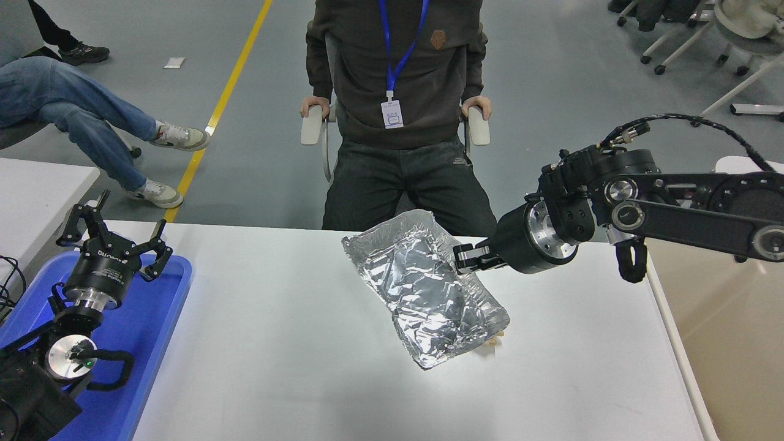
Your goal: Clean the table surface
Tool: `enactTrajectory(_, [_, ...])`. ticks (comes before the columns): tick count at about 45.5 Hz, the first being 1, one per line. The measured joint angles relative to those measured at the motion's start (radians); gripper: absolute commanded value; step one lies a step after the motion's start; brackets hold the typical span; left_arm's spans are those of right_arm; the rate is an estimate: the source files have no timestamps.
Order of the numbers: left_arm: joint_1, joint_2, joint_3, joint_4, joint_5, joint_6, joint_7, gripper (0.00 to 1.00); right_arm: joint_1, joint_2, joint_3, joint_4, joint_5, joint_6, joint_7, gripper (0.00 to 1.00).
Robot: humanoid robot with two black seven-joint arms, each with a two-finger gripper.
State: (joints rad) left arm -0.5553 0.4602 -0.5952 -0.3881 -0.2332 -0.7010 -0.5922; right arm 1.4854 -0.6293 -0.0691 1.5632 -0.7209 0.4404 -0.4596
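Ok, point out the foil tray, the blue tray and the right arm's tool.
foil tray point(429, 288): head view, on its crinkled middle.
blue tray point(147, 318): head view, on its bare floor beside the left arm.
right tool point(460, 257): head view, at its fingertips on the foil tray's edge.

Foil tray point(425, 288) held above mid table surface point(275, 367), right gripper point(463, 258) at its right edge; left gripper point(113, 242) over blue tray point(153, 324), far left.

This looks like a robotics lab or test hall: a smooth grey painted concrete floor point(563, 92) with a yellow lane line point(228, 92) at upper left, white wheeled office chairs point(723, 37) at upper right, and a seated person wearing a blue lanyard point(398, 55) at top centre.
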Motion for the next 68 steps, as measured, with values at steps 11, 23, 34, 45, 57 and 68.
enactTrajectory(11, [0.000,0.000,0.000,0.000,0.000,0.000,0.000,1.00,-0.004,-0.090,-0.007,0.012,-0.007,0.027,0.000,0.00])
enactTrajectory(23, [0.000,0.000,0.000,0.000,0.000,0.000,0.000,1.00,-0.017,-0.221,-0.008,0.017,-0.020,0.059,0.002,0.00])
enactTrajectory(34, [0.000,0.000,0.000,0.000,0.000,0.000,0.000,1.00,-0.042,-0.353,-0.003,0.016,-0.033,0.069,0.007,0.00])
enactTrajectory(45, [0.000,0.000,0.000,0.000,0.000,0.000,0.000,1.00,-0.079,-0.485,0.001,0.013,-0.038,0.075,0.028,0.00])
enactTrajectory(57, [0.000,0.000,0.000,0.000,0.000,0.002,0.000,1.00,-0.134,-0.582,0.001,-0.044,-0.054,0.077,0.099,0.00])
enactTrajectory(68, [0.000,0.000,0.000,0.000,0.000,0.002,0.000,1.00,-0.197,-0.606,0.001,-0.179,-0.083,0.073,0.186,0.00])
